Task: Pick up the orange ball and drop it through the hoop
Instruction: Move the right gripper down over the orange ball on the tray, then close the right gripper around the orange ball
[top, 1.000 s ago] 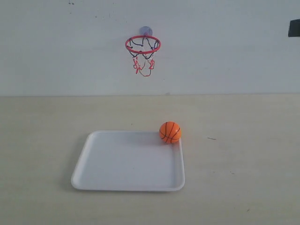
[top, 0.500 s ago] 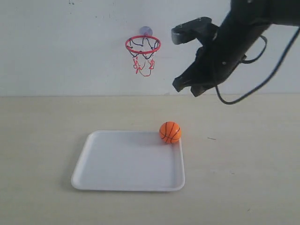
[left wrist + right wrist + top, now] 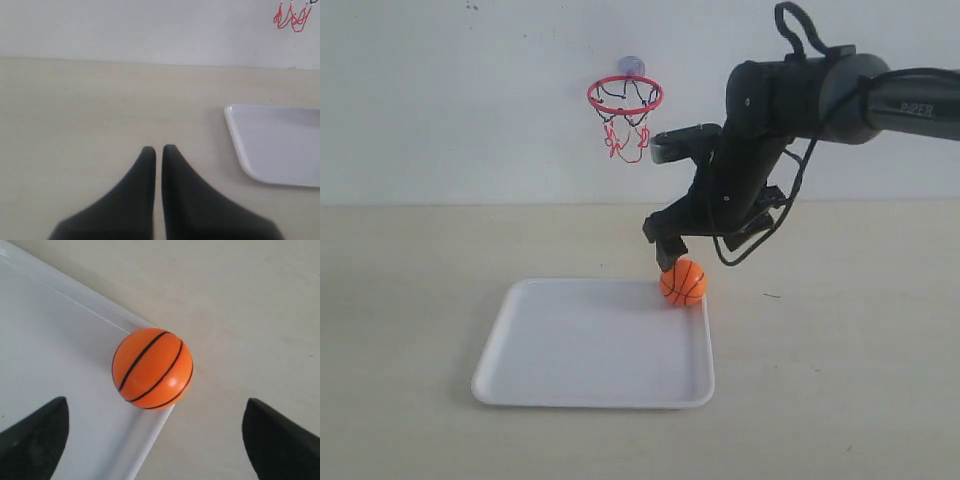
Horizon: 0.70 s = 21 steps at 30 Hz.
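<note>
Right arm [image 3: 760,150] angled down, jaws wide; left jaws apparently closed.

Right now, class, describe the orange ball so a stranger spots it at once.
Find the white tray on the table. At its far right corner, beneath the right gripper, rests the orange ball. It alone is orange, crossed by black seam lines.

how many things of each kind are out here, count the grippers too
orange ball: 1
hoop: 1
white tray: 1
grippers: 2 (left gripper, right gripper)
total: 5
</note>
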Tool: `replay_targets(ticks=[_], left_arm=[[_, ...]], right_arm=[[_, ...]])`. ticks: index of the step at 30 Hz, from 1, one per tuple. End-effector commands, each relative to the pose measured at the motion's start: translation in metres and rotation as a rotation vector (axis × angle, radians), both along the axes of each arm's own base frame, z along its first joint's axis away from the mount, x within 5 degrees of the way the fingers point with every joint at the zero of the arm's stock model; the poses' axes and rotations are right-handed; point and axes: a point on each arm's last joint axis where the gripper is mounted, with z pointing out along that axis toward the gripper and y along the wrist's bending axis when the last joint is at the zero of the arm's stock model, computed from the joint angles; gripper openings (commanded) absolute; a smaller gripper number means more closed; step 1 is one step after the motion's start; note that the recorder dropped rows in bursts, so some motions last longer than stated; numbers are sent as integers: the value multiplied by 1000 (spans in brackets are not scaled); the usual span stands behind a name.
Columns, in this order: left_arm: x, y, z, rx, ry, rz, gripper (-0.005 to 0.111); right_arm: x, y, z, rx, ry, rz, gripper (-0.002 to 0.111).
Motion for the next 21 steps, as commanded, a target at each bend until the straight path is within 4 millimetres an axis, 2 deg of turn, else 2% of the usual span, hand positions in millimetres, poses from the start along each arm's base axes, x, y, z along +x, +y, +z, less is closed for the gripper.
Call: replay_targets(ticks=[1,8,12,18,21], left_arm=[[0,0,0,-13,-7,3,4],[0,0,0,-13,-7,3,4],[0,0,0,-13,-7,3,4],[0,0,0,-13,-7,3,4],[0,0,0,-13,-7,3,4]], right_arm=[[4,4,-10,18,2,-22,88],[9,8,-23,45,0,-35,88],[10,12,-24,97,-1,-55,88],[13,13,-42,86,15,-59,88],[14,13,-43,89,8,-60,88]])
